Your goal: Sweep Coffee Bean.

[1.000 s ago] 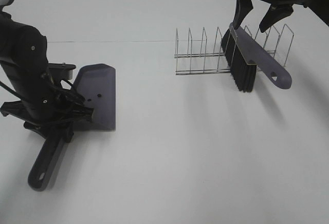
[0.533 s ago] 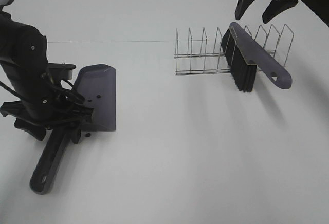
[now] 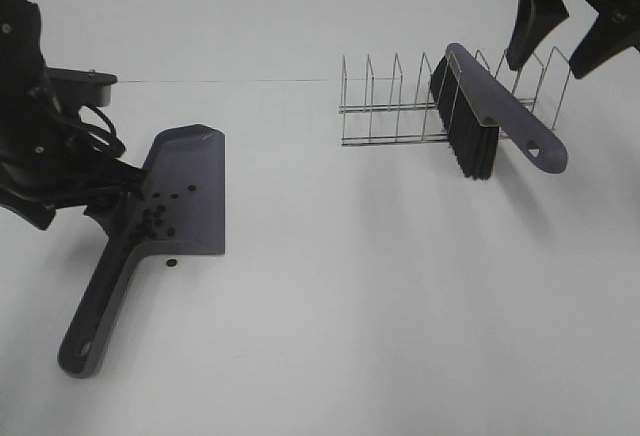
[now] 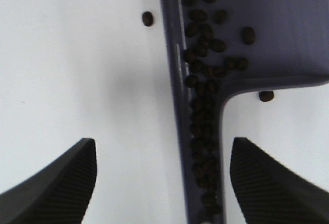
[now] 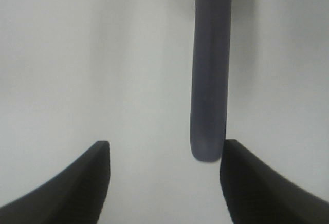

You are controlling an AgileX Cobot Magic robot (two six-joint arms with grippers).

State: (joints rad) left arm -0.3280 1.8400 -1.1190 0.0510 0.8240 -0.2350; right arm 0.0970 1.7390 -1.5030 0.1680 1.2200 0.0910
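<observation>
Most of the coffee beans (image 4: 203,75) lie inside the grey dustpan (image 3: 190,191), crowded against one side wall and running down the channel where the pan narrows into its handle (image 3: 95,306). Two strays sit on the white table (image 3: 350,296): one bean (image 4: 148,18) just outside the pan's side wall, another (image 4: 266,96) just beside the pan's back corner.

The left gripper (image 4: 162,178) hangs above the handle with its jaws spread wide to either side, gripping nothing. The right gripper (image 3: 562,41) hovers over the wire rack (image 3: 400,106), jaws apart and empty; the brush (image 3: 480,121) leans in the rack below it, its handle showing between the jaws in the right wrist view.

The sweep looks nearly done, so the work in hand seems to be letting go cleanly. To do that well, lift the left arm straight up off the handle without nudging it, since the beans lie loose in the channel and a knock could spill them.

No brand, label or writing is readable, though small moulded marks could be lost in the blur.
</observation>
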